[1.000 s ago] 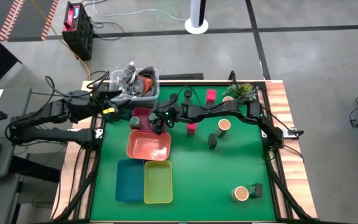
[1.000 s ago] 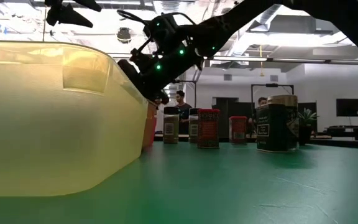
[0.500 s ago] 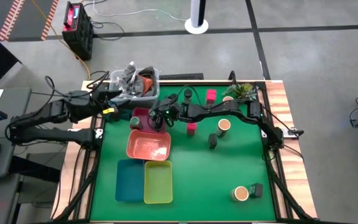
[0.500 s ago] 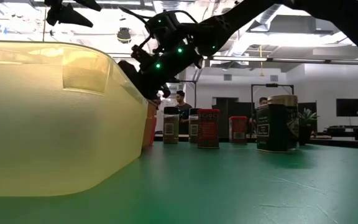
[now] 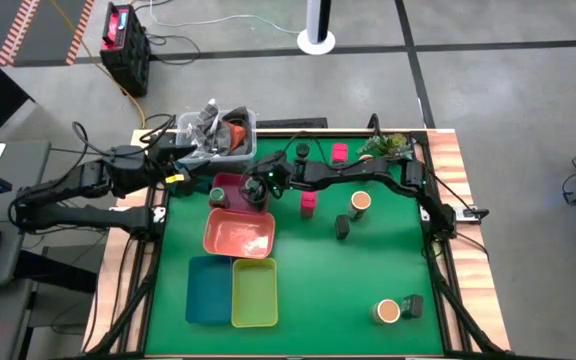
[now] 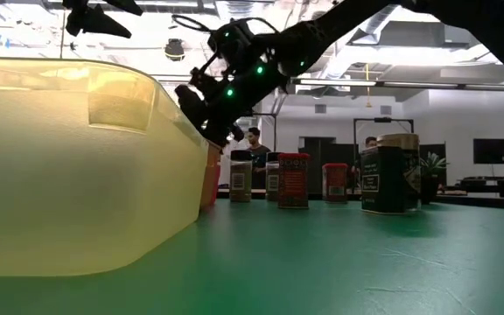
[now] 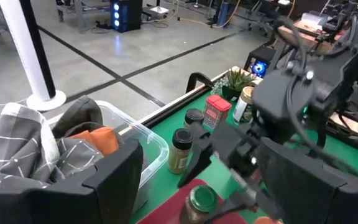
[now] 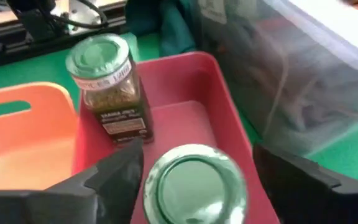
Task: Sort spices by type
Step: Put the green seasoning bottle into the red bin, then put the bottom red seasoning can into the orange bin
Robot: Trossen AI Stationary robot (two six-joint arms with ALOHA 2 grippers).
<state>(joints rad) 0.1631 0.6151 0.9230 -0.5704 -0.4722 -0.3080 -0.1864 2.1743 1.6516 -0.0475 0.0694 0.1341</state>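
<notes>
My right gripper reaches over the dark pink tray and is opening around a dark jar with a green lid. A second green-lidded jar stands upright on the tray's floor and also shows in the high view. My left gripper is open and empty at the table's far left, beside the clear bin. Two magenta boxes, tan-topped jars and small dark containers stand on the green table. My right gripper has the jar between its two fingers, one on each side at its top, beside the lid's rim. The fingers come from above, slanting down. The jar is upright over the tray's floor; the lid hides whether its base rests there.
A salmon tray, a teal tray and a yellow-green tray lie at the near left. The clear bin holds cloths. A small plant stands at the far right. Bare green table lies at the near middle.
My right gripper has gone a little toward the table's far edge over the dark pink tray, and has turned slightly in the low view.
</notes>
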